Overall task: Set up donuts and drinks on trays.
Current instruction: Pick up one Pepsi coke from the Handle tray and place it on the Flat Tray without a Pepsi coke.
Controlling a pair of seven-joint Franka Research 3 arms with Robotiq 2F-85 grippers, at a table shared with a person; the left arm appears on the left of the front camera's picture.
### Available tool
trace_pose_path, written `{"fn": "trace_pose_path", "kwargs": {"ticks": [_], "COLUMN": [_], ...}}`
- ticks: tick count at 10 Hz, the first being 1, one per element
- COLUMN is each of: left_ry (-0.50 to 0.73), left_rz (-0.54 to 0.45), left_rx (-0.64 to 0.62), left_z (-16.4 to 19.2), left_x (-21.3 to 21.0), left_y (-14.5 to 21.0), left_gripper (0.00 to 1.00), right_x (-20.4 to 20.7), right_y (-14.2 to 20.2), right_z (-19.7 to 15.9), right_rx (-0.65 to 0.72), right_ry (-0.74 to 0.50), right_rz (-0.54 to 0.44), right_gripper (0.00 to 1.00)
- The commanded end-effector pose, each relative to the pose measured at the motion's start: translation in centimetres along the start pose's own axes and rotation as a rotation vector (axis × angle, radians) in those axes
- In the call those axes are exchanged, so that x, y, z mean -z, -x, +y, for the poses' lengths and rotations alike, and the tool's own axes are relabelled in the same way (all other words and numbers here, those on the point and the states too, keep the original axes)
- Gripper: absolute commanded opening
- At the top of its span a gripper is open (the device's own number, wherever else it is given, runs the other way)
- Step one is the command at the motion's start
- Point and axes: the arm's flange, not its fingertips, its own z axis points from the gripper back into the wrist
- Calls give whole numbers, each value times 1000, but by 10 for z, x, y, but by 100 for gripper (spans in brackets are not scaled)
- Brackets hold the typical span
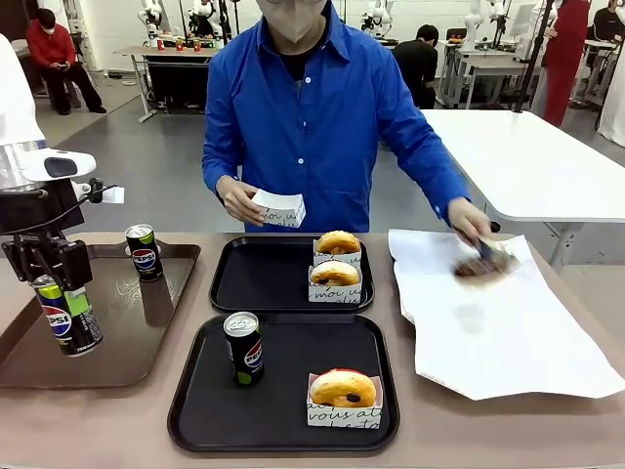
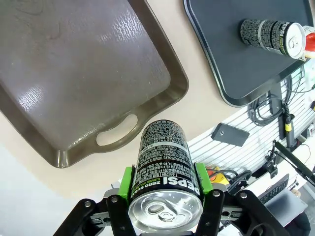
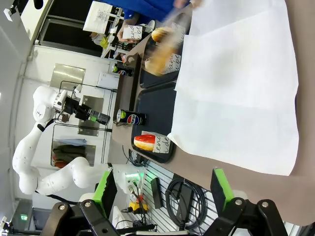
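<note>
A brown tabletop [image 1: 469, 430] fills the near part of the scene. Beyond it lies a grey floor [image 1: 156, 166]. A white table [image 1: 527, 156] stands far right, and a grey table [image 1: 166, 54] far left. A person in red [image 1: 54, 54] sits at the far left; another in black [image 1: 420, 59] sits farther back right. The room is evenly lit.

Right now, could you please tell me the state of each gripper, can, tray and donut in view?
Left gripper: shut on a Pepsi can, held above the brown tray.
Right gripper: open, holding nothing.
Second can: upright on the brown tray.
Near black tray: one upright can, one sleeved donut.
Far black tray: two sleeved donuts, no can.
</note>
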Motion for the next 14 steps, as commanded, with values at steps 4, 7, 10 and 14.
{"fn": "trace_pose_path", "kwargs": {"ticks": [4,7,10,14], "left_ry": [-243,-289,-234,-108], "left_rz": [-182,-240,-248,27], "left_rx": [52,46,162,252], "left_z": [-46,-77,-93,-57], "left_x": [-49,-63,-44,-31], "left_y": [-78,-143,-213,-139], "left_gripper": [58,58,58,58], "right_x": [0,0,0,0], "right_y": [0,0,0,0], "right_z": [0,0,0,0], "right_rx": [-6,-6,-6,-6], "right_ry": [-9,-9,-9,-9], "right_rz": [0,0,0,0], "right_gripper": [100,100,100,100]}}
